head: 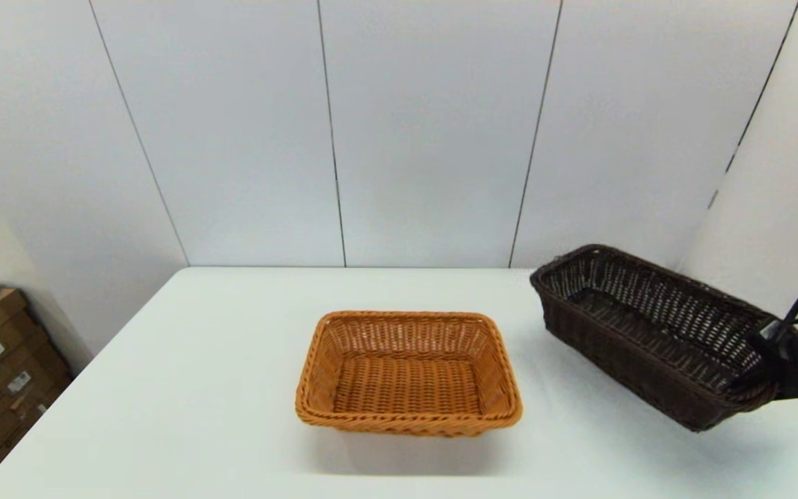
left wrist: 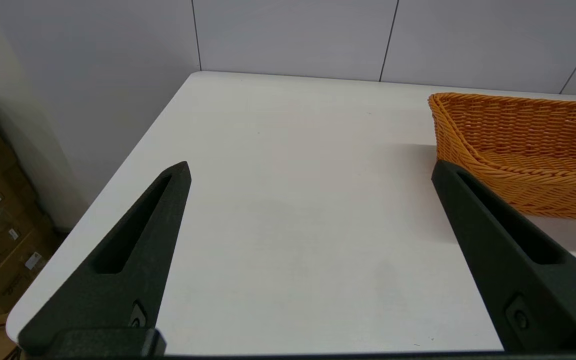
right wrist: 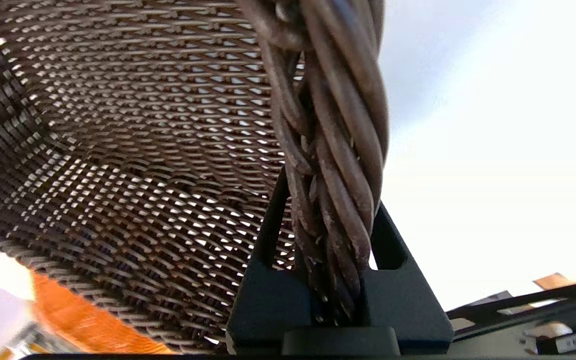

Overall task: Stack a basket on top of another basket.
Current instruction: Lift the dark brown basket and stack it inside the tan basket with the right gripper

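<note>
The dark basket (head: 652, 333) hangs tilted above the table's (head: 198, 388) right side, its near end pinched at the braided rim by the right gripper (head: 763, 367), fingers closed tight on it. The orange basket (head: 408, 374) sits mid-table, apart. The left gripper (left wrist: 310, 172) hovers wide open, holding nothing.

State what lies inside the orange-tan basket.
Nothing: the orange-tan basket shows only its own woven floor. The table beneath is bare. The dark basket hangs from the right gripper, not yet stacked.
</note>
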Controlling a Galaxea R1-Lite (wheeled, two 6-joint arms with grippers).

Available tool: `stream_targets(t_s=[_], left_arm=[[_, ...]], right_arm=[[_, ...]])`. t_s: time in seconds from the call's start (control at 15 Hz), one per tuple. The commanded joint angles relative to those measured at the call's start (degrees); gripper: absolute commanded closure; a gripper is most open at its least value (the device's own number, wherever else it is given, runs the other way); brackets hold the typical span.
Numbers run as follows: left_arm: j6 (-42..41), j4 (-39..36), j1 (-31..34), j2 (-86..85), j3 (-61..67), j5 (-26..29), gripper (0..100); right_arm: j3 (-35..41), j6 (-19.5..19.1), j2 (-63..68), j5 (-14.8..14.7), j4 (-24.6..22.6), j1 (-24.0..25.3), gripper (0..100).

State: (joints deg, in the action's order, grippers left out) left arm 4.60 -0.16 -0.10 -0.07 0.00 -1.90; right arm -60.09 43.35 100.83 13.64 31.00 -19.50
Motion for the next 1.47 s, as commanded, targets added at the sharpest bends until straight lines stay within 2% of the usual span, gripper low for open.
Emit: stream_targets(t_s=[0.07, 0.2, 0.4, 0.47, 0.53, 0.6, 0.67, 0.87, 1.07, 1.27, 1.33, 1.47], left_arm=[[0.06, -0.02, 0.01, 0.07, 0.00, -0.03, 0], [0.06, -0.02, 0.01, 0.07, 0.00, -0.03, 0], [0.06, -0.02, 0.01, 0.07, 0.00, -0.03, 0], [0.06, -0.02, 0.01, 0.07, 0.00, -0.03, 0], [0.06, -0.02, 0.01, 0.07, 0.00, -0.03, 0], [0.06, -0.02, 0.01, 0.07, 0.00, -0.03, 0], [0.06, -0.02, 0.01, 0.07, 0.00, -0.03, 0], [0.06, -0.02, 0.01, 0.07, 0.00, -0.03, 0], [0.06, -0.02, 0.01, 0.07, 0.00, -0.03, 0], [0.06, -0.02, 0.01, 0.07, 0.00, -0.03, 0], [0.06, -0.02, 0.01, 0.07, 0.00, -0.03, 0], [0.06, -0.02, 0.01, 0.07, 0.00, -0.03, 0]], right_arm=[[-11.37, -1.95, -11.36, 0.16, 13.47, -1.68, 100], [-16.64, -4.06, -14.43, 0.68, 19.27, -1.59, 100], [-20.68, -8.81, -16.89, 0.86, 23.93, -0.80, 100], [-22.09, -11.45, -17.16, 1.39, 25.51, -0.18, 100], [-23.76, -13.91, -17.16, 3.41, 26.57, 0.26, 100], [-24.81, -15.84, -17.16, 5.52, 27.36, 1.40, 100], [-25.25, -17.60, -16.80, 6.31, 27.71, 3.25, 100], [-25.43, -21.64, -16.10, 6.22, 27.45, 11.86, 100], [-27.10, -21.55, -12.76, 6.05, 27.10, 22.41, 100], [-31.14, -20.06, -8.19, 6.05, 26.57, 29.61, 100], [-31.93, -19.62, -6.79, 6.05, 25.25, 31.46, 100], [-32.20, -17.07, -3.97, 4.99, 18.39, 35.33, 100]])
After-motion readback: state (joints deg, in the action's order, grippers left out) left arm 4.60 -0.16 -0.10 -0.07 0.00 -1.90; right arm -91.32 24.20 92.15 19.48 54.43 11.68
